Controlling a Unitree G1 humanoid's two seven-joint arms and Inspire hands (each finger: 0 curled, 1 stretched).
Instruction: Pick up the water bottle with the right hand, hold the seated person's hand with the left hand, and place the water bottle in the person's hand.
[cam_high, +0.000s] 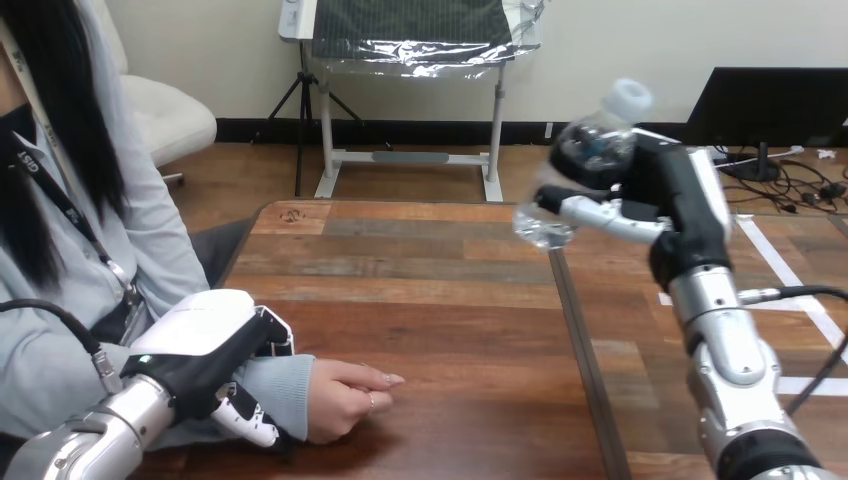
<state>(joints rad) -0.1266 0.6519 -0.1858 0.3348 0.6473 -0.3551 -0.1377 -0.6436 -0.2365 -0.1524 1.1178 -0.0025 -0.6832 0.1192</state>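
Wooden surface (440, 300): brown planks, running across the head view and carrying the person's hand at its near left corner.

Right arm (735, 370): silver forearm, rising from the lower right edge and reaching up over the right part of the surface.

Left arm (95, 435): silver forearm, coming in at the lower left corner and lying low at the surface's near edge.

Left hand (205, 330): white shell facing up, fingers (250, 415) and thumb curling round the person's wrist (285, 385) just behind the pale sleeve cuff, clasping it.

Right hand (685, 190): black and white, fingers wrapping across the water bottle and gripping it in the air.

Water bottle (600, 125): clear plastic with a white cap, tilting with the cap up and to the right and the base down and to the left, hanging above the right half of the surface and touching nothing but the right hand; well apart from the person's hand.

Person's hand (345, 395): resting on the surface, fingers loosely curling and pointing right, holding nothing.
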